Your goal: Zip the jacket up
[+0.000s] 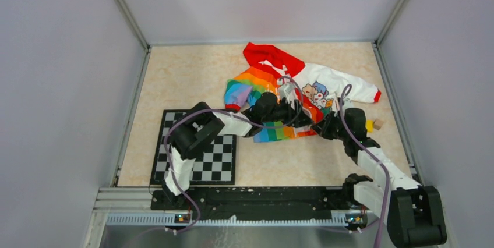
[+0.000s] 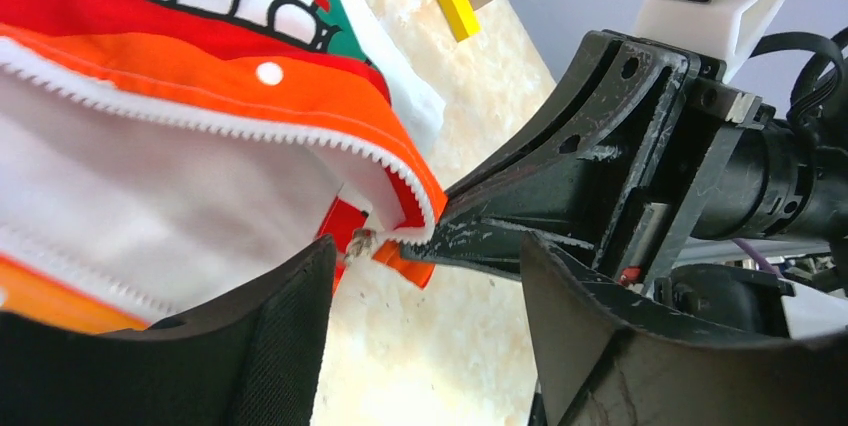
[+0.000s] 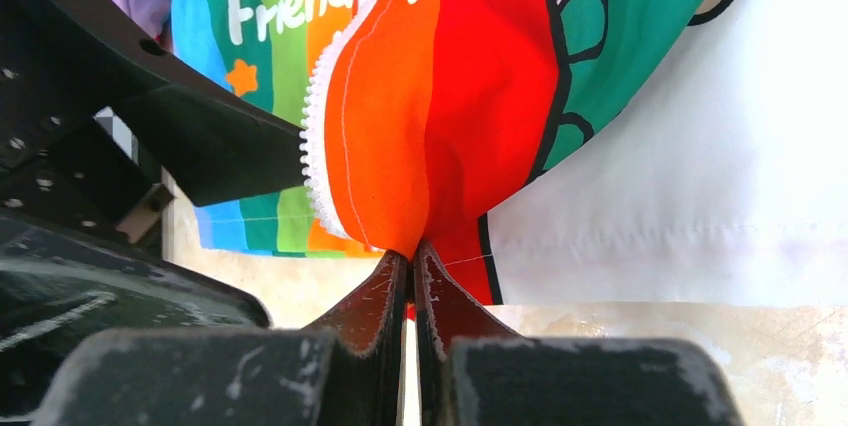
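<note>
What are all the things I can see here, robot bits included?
jacket: one, red hood, rainbow half and white cartoon half, far middle of the table.
checkerboard mat: one, black and white, near left.
yellow block: one, yellow, right of the jacket's hem.
wooden block: one, tan, beside the yellow block.
table: one, beige marbled, under everything.
left gripper: one, black, open at the jacket's bottom corner.
right gripper: one, black, shut on the jacket's hem.

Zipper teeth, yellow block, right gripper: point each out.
zipper teeth (image 3: 311, 156), right wrist view, white toothed edge.
yellow block (image 2: 456, 6), left wrist view, top face.
right gripper (image 3: 411, 261), right wrist view, midway between fingertips pinching jacket (image 3: 400, 126).
</note>
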You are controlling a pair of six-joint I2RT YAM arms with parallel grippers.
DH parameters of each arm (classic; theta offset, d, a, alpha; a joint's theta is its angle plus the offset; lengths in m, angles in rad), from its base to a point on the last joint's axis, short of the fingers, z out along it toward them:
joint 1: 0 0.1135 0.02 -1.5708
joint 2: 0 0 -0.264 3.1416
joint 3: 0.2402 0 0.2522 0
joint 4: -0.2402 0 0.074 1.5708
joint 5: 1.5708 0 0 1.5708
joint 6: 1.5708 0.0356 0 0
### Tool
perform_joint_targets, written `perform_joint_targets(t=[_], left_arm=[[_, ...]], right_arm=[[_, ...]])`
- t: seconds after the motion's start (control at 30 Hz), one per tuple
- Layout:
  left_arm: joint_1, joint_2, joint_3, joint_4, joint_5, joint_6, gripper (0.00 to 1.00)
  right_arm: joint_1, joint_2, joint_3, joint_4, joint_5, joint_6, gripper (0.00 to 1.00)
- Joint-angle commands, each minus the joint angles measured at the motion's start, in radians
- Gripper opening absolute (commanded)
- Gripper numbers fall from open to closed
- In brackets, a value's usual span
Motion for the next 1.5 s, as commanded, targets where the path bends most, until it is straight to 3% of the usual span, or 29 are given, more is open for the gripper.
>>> perform_joint_targets(t=[0.0,0.13,0.27,0.47,0.63,1.0,1.2,1.33,1.47], left_arm=[[0.012,-0.147,0.049,-0.287,-0.029,0.062,0.72],[0.012,-0.217,0.071,-0.632,-0.167,-0.012,0.73],[0.012,-0.227,0.141,-0.895,-0.237,-0.124,0.63],[0.007,-0.163,0.204,-1.018,-0.249,-0.327,0.53],[-0.024,-0.076,0.372,-1.219,-0.451,-0.357,0.53],[-0.094,0.145,0.738,-1.630,-0.661,-0.504,0.53],[-0.119,0.204,0.830,-1.686,-0.689,-0.509,0.57],[-0.126,0.257,0.913,-1.802,-0.716,-0.571,0.55],[-0.131,0.270,0.919,-1.796,-0.717,-0.572,0.55]], right_arm=[[0.008,-0.035,0.011,0.039,0.006,-0.014,0.00],[0.007,-0.026,0.008,0.058,0.002,-0.012,0.00],[0.008,-0.026,0.006,0.057,0.000,-0.013,0.00],[0.008,-0.055,-0.006,0.057,-0.003,-0.011,0.00],[0.008,-0.067,-0.010,0.053,-0.004,-0.007,0.00],[0.007,-0.066,-0.013,0.054,-0.017,-0.001,0.00],[0.008,-0.068,-0.015,0.054,-0.021,0.001,0.00],[0.007,-0.072,-0.016,0.053,-0.020,0.002,0.00],[0.007,-0.072,-0.016,0.051,-0.020,0.004,0.00]])
